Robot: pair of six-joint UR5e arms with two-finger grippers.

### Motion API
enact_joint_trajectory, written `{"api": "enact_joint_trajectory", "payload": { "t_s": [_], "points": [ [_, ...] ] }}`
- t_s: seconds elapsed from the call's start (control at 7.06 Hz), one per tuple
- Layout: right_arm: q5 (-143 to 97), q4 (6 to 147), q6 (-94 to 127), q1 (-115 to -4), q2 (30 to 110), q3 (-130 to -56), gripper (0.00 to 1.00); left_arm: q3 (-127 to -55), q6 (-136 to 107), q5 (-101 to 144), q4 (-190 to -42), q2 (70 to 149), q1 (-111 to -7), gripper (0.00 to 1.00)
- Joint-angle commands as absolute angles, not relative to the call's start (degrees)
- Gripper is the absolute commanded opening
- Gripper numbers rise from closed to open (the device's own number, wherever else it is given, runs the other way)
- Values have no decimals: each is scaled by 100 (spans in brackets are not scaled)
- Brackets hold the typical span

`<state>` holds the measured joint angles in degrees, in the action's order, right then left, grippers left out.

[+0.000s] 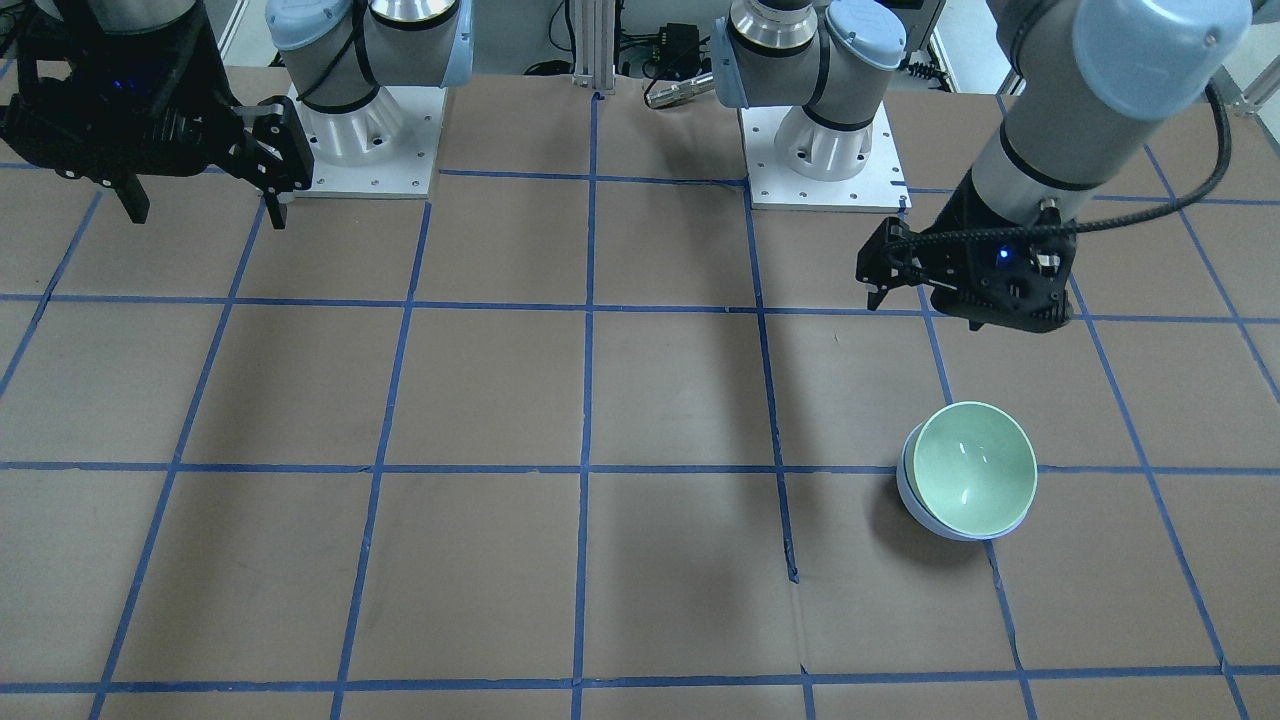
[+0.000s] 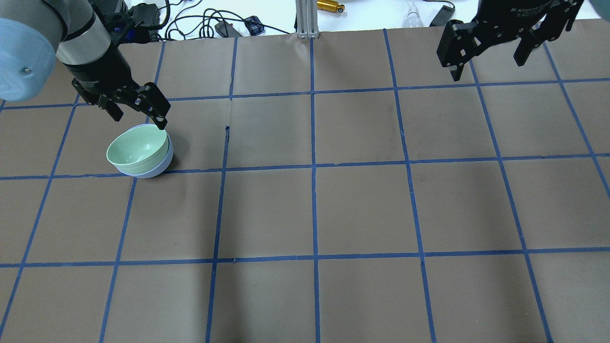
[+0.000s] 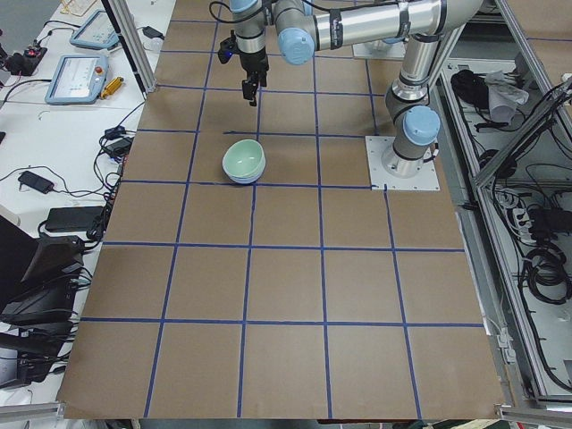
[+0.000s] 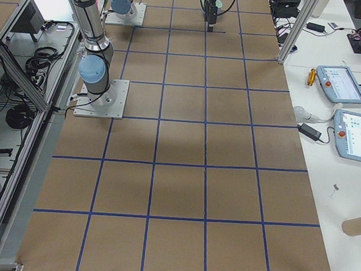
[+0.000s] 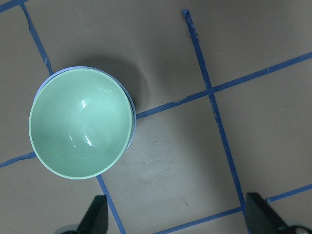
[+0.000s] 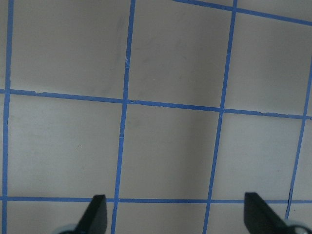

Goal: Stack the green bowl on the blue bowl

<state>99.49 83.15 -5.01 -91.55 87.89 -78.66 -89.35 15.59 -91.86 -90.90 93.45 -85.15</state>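
The green bowl [image 2: 137,150] sat nested, though visibly tilted, in the blue bowl [image 2: 155,169] on my left, so I judged stacking complete: left gripper [image 2: 138,116] hung spread and empty well above it and off to one side, right gripper [image 2: 487,66] spread, well apart.

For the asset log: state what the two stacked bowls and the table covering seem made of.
Green bowl: glazed ceramic or hard plastic, glossy; sharp light glints show inside it. Blue bowl: likely the same; only its smooth, shiny outer wall shows. Table covering: matte brown paper or card, judging by its seams and dull surface, gridded with blue tape.
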Motion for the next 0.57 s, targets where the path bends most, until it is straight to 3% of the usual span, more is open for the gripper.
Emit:
{"api": "enact_joint_trajectory", "payload": {
  "t_s": [0.0,0.42],
  "points": [
    [9949,8314,-501,-9158,8789,-7866,100,-8929,233,-9141,-9316,9062,-9059,100],
    [9949,8314,-501,-9158,8789,-7866,100,-8947,202,-9167,-9386,8860,-9123,100]
  ]
}}
